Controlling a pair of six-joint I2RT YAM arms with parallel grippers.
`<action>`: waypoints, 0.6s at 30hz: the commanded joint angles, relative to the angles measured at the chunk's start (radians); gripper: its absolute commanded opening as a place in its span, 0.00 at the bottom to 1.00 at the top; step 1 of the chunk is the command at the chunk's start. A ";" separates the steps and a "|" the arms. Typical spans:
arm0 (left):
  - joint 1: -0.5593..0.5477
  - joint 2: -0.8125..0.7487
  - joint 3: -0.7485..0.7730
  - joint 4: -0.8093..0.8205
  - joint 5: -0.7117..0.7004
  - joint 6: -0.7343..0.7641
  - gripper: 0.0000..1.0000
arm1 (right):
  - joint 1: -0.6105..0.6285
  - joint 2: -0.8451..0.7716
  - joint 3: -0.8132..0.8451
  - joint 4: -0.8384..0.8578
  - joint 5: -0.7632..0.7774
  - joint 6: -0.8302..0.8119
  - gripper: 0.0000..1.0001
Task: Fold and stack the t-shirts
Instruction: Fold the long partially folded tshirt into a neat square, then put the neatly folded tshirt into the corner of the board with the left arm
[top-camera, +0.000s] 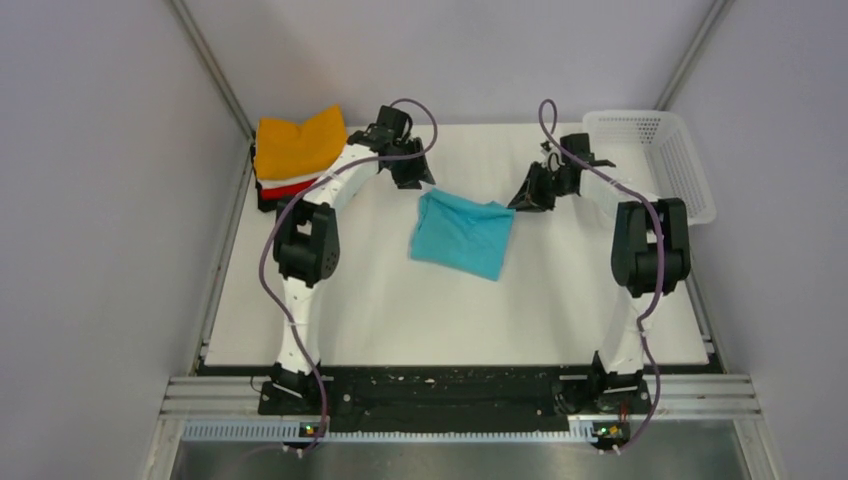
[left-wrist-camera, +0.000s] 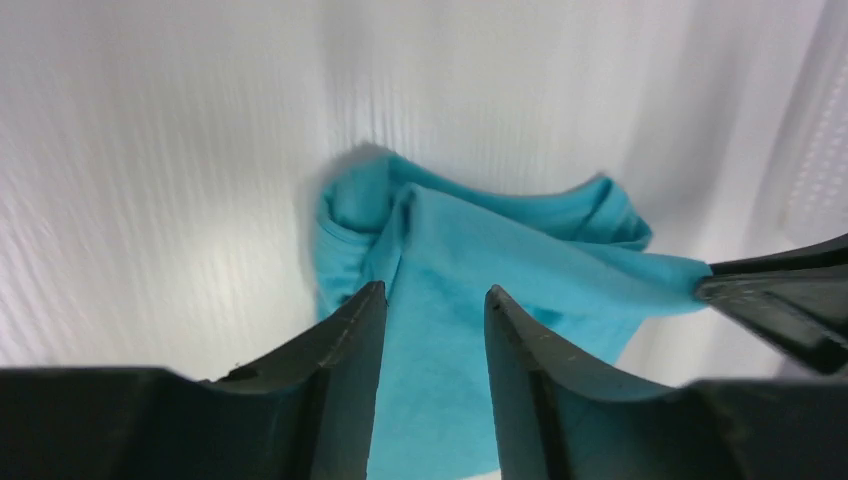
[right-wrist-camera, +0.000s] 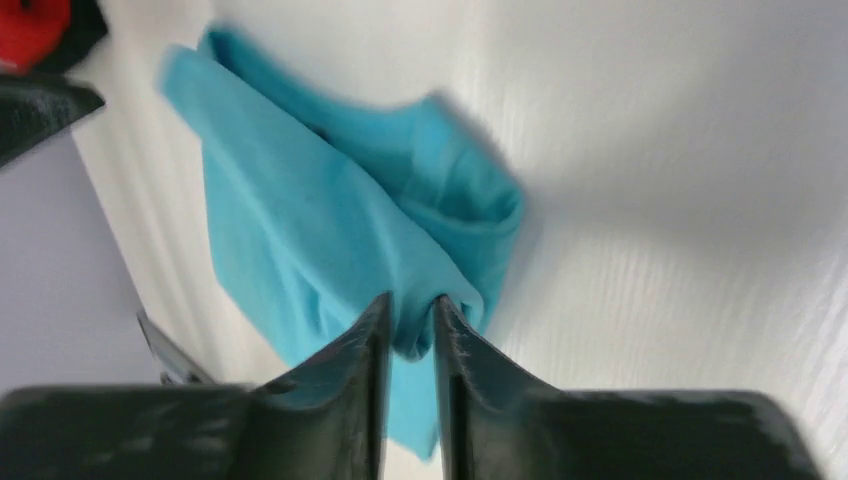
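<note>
Two grippers, one shirt, and only one of them has hold of it, which is where we think this gets dicey.

Over at the far left corner of the table (top-camera: 400, 310) sits the stack of folded shirts (top-camera: 297, 148), orange on top. The left arm reaches out right beside it, so a wide swing of that arm could nudge the pile crooked.

The left gripper (left-wrist-camera: 432, 295) hangs at the far left corner of the teal shirt (top-camera: 462, 235) with its jaws parted about two fingers' width. In its wrist view the cloth shows through the gap, but nothing is clamped. If it closes from where it is, we reckon it could catch a bunched ridge rather than one clean edge, and the fold would come out lumpy.

The teal shirt lies mid-table between the arms, partly folded, skewed and wrinkled, well apart from the stack.

The right gripper (right-wrist-camera: 412, 305) is at the shirt's far right corner, with its jaws nearly together and a thin tuck of teal cloth pinched between them. That's a small bite. Pull from that side alone and the tuck may slip out, or the whole shirt may drag and twist, since nothing pins the other corner.

On the far right, the white basket (top-camera: 665, 150) stands near the right arm, so a sideways sweep could bump it.
</note>
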 joint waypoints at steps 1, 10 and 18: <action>0.046 0.104 0.276 -0.097 -0.058 0.016 0.66 | -0.020 0.062 0.200 -0.036 0.188 0.006 0.41; 0.050 -0.113 -0.002 0.032 -0.005 0.061 0.99 | -0.020 -0.135 0.136 -0.057 0.304 -0.003 0.99; 0.029 -0.068 -0.161 -0.018 0.063 0.183 0.99 | -0.019 -0.455 -0.233 0.021 0.331 -0.032 0.99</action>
